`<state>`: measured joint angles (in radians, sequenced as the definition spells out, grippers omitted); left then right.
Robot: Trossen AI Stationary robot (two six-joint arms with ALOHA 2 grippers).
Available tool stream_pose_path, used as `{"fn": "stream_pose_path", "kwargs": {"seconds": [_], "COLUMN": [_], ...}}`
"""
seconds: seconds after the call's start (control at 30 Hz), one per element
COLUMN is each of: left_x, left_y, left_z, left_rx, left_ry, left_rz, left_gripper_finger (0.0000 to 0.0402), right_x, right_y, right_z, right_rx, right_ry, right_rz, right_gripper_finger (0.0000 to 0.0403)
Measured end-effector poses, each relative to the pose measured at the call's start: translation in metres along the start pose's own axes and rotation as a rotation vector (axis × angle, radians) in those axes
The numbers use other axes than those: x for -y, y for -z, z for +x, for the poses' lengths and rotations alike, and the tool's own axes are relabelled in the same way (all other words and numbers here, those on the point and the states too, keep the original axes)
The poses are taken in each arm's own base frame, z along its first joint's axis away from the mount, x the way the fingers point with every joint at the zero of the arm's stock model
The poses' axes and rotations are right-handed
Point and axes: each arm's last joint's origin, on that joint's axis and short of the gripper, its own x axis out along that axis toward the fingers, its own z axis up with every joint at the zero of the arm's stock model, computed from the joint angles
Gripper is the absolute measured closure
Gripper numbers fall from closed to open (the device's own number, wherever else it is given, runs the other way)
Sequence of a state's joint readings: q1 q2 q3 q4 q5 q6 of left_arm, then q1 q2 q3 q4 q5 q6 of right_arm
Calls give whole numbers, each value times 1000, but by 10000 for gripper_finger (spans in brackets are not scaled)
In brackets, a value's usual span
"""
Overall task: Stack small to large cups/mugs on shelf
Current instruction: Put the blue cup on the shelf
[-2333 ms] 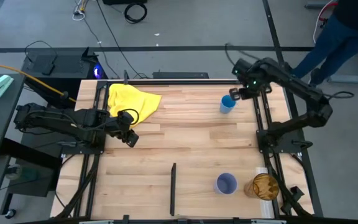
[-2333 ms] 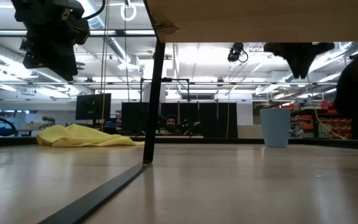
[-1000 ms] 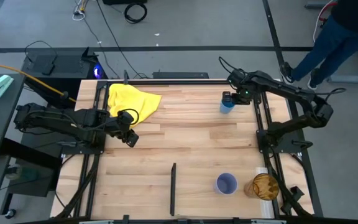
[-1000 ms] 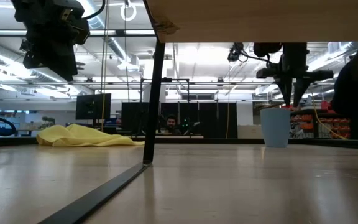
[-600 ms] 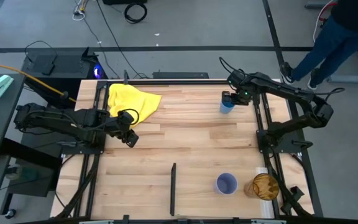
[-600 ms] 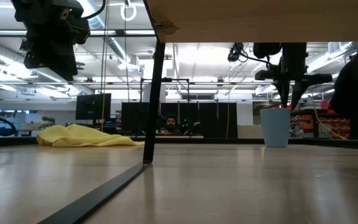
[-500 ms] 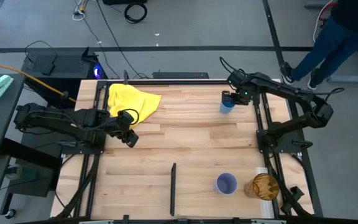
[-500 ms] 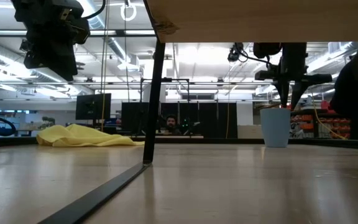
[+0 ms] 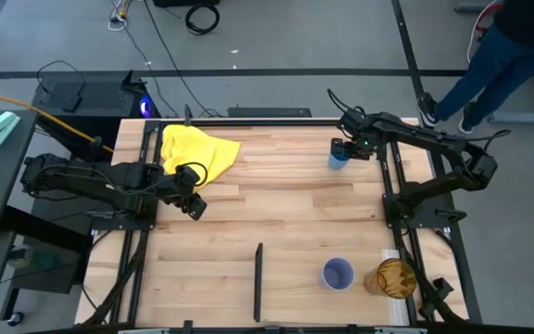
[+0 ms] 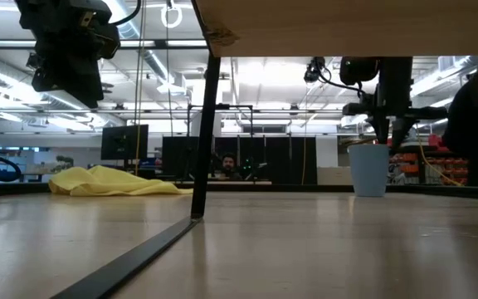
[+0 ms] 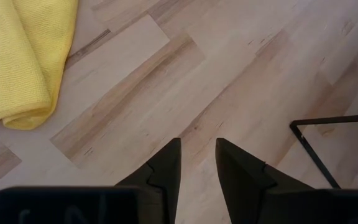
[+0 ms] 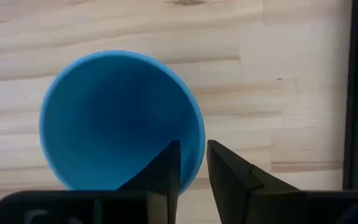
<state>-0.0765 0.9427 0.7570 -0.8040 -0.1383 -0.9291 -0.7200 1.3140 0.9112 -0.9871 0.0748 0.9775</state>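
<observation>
The small blue cup (image 9: 338, 160) stands upright on its base at the table's far right, also in the low view (image 10: 368, 170). My right gripper (image 12: 193, 149) points down over it, open, with one finger inside the cup and one outside its rim. The lavender cup (image 9: 337, 274) and the amber tumbler (image 9: 395, 276) stand upright near the table's near right corner. My left gripper (image 11: 197, 146) hangs open above the bare wood at the left, next to the yellow cloth (image 9: 196, 150). My right gripper comes from above with its fingers on either side of the blue cup's rim (image 12: 199, 134), on the side nearest the table's right edge. Whether either finger touches the rim, I cannot tell. The cup stands upright on the table.
A black frame bar (image 9: 259, 278) lies on the table near the front middle, and its upright leg (image 10: 208, 124) carries a wooden board (image 10: 347, 21) overhead in the low view. A person (image 9: 508, 46) stands beyond the table's far right corner.
My right gripper has sunk a little straight down onto the blue cup, bringing its fingertips to the level of the rim. The cup has stayed where it was.
</observation>
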Motion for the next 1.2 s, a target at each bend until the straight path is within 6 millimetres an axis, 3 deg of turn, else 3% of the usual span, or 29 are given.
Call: {"fn": "stream_pose_path", "kwargs": {"seconds": [0.27, 0.5, 0.67, 0.83, 1.07, 1.2], "left_x": [0, 0, 0, 0, 0, 0], "left_y": [0, 0, 0, 0, 0, 0], "left_z": [0, 0, 0, 0, 0, 0], "left_rx": [0, 0, 0, 0, 0, 2], "left_ry": [0, 0, 0, 0, 0, -1], "left_rz": [0, 1, 9, 9, 9, 9], "left_gripper_finger": [294, 294, 294, 294, 294, 294], "right_x": [1, -1, -13, -33, -60, -66], "right_y": [-1, 0, 3, 5, 14, 25], "right_z": [0, -1, -14, -54, -145, -194], "right_rx": [40, 42, 23, 66, 203, 270], "right_ry": [25, 21, -46, -141, -370, -534], "right_rz": [-9, -61, -158, -255, -379, -426], "right_gripper_finger": [392, 396, 398, 400, 400, 400]}}
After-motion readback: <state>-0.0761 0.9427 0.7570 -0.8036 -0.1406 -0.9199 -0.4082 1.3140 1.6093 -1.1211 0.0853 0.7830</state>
